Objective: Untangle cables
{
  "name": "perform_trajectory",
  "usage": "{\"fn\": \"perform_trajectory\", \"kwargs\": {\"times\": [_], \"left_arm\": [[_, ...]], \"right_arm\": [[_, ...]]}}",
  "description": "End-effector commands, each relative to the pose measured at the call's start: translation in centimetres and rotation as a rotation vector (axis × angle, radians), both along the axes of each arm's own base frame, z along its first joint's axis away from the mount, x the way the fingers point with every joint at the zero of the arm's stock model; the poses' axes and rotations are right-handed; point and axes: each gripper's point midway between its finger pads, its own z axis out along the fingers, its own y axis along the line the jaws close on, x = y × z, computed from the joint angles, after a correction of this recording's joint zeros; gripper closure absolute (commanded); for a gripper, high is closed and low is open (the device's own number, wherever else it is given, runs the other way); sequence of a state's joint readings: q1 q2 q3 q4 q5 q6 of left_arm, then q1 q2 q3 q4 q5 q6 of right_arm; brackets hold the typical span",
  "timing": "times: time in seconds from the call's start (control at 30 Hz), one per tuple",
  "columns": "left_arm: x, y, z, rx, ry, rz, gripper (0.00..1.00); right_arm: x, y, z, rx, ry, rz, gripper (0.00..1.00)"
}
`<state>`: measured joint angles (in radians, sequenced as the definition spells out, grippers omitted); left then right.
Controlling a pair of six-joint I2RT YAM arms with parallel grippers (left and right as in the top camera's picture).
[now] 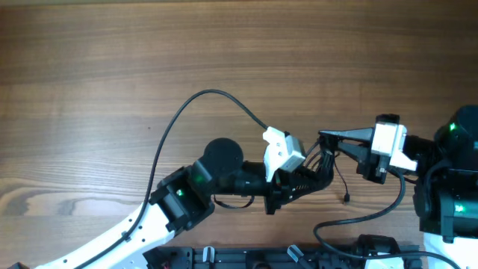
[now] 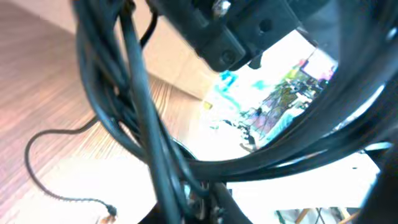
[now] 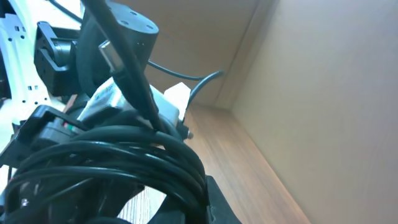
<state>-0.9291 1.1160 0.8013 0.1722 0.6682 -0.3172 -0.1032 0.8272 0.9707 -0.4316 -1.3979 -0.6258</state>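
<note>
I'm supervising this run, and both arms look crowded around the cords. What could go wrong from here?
1. The right gripper is shut on the cables, with the left gripper right against the same bunch. Pulling apart could tighten the loops rather than free them.
2. The two grippers sit so close that they might collide.
3. The loose plug end hangs near the right arm's thicker cable and could snag on it.

The left arm point(image 1: 179, 198) has a white link point(image 1: 127, 239), rounded black joints with green lights point(image 1: 198, 179), and a white camera housing point(image 1: 284, 149) fed by a thin black cable point(image 1: 179, 119). The right arm point(image 1: 448, 179) is black with a white camera block point(image 1: 390, 140) and a thicker looping cable point(image 1: 373, 217). Both end in black jaws.
</note>
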Motion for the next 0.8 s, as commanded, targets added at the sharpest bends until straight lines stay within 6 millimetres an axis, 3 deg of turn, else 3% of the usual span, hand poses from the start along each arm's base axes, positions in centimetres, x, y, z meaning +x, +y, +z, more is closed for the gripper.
{"fn": "perform_trajectory", "kwargs": {"times": [0.0, 0.33, 0.53, 0.7, 0.77], "left_arm": [[0.4, -0.3, 1.8, -0.061, -0.053, 0.014, 0.94], [3.6, -0.1, 2.3, -0.073, -0.082, 0.198, 0.96], [8.9, 2.0, 0.6, -0.057, 0.200, 0.562, 0.96], [9.6, 2.4, 0.5, -0.064, 0.218, 0.611, 0.96], [9.7, 2.3, 1.7, -0.111, 0.202, 0.604, 0.96]], "right_arm": [[-0.6, 0.1, 0.3, 0.016, 0.020, 0.033, 0.96], [-0.6, 0.1, 0.3, 0.016, 0.020, 0.033, 0.96], [-0.6, 0.1, 0.3, 0.016, 0.020, 0.033, 0.96], [-0.8, 0.2, 0.4, 0.020, 0.021, 0.045, 0.96], [-1.1, 0.3, 0.5, 0.031, 0.040, 0.065, 0.96]]}}
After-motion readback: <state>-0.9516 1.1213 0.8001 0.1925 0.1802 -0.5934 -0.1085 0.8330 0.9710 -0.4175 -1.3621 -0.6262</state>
